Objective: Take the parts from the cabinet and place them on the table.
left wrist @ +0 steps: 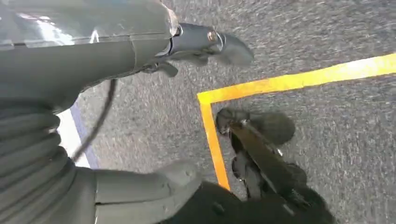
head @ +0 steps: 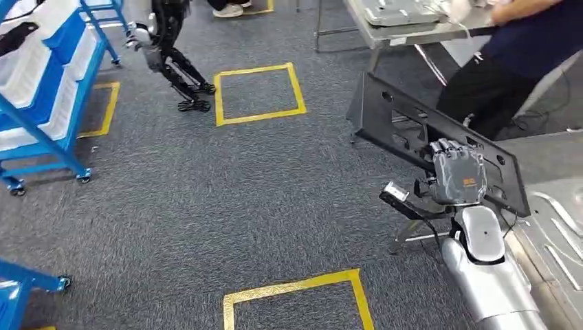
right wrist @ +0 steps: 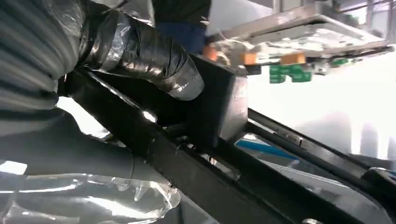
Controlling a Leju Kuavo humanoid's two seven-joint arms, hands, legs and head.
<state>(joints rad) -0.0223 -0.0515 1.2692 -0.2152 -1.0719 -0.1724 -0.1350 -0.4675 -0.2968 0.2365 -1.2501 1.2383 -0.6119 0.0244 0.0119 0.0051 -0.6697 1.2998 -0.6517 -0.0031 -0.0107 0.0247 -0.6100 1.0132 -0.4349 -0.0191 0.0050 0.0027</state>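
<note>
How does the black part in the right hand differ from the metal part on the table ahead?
The black part is dark, pierced with holes and tilted in the air, held by the right hand. The metal part is pale grey and lies flat on the table. Both are flat, panel-like pieces.

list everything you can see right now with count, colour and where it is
black panel: one, black, long and perforated, held tilted above the carpet
floor squares: two plain in head view, yellow tape, on grey carpet
racks: at least two, blue frames with white trays, far left on castors
metal tables: two, silver, top right and right edge, grey parts on them
second robot: one, dark legs, standing by the far square
people: two, one in dark clothes, bending at the table, the other's shoes showing at the top
right hand: grey, grips the panel's lower edge
left hand: grey, hanging over the carpet, holding nothing visible
</note>
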